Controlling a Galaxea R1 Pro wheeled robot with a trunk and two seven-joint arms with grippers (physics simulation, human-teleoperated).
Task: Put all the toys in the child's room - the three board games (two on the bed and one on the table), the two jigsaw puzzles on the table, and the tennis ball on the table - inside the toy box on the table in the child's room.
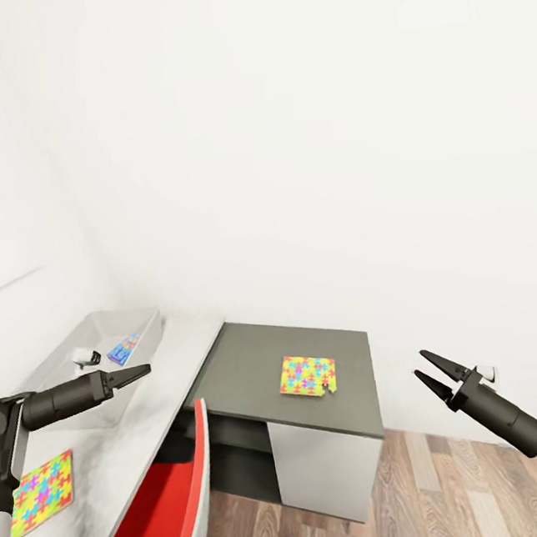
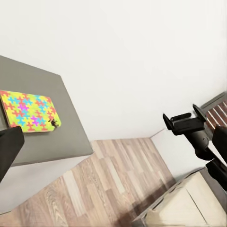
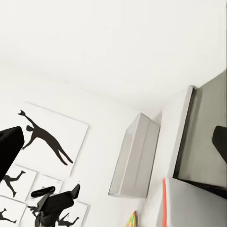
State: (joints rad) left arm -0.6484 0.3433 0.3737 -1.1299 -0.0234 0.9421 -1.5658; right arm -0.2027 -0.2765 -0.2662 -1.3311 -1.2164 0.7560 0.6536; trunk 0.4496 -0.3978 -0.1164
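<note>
The toy box [image 1: 145,327], a clear grey bin, stands at the far end of the table's pale section [image 1: 172,373], with a blue board game [image 1: 123,349] lying inside. One jigsaw puzzle [image 1: 308,375] lies on the dark section [image 1: 247,363]; it also shows in the left wrist view [image 2: 28,111]. Another jigsaw puzzle [image 1: 42,494] lies near the pale section's front. My left gripper [image 1: 142,371] hovers open beside the toy box, holding nothing. My right gripper [image 1: 420,364] hangs open and empty in the air, right of the table. The tennis ball is out of view.
A red chair [image 1: 163,508] is pushed against the table's front, under my left arm. Wood-plank floor [image 1: 463,488] lies to the right of the table. White walls close in behind. A corner of the bed [image 2: 194,201] shows in the left wrist view.
</note>
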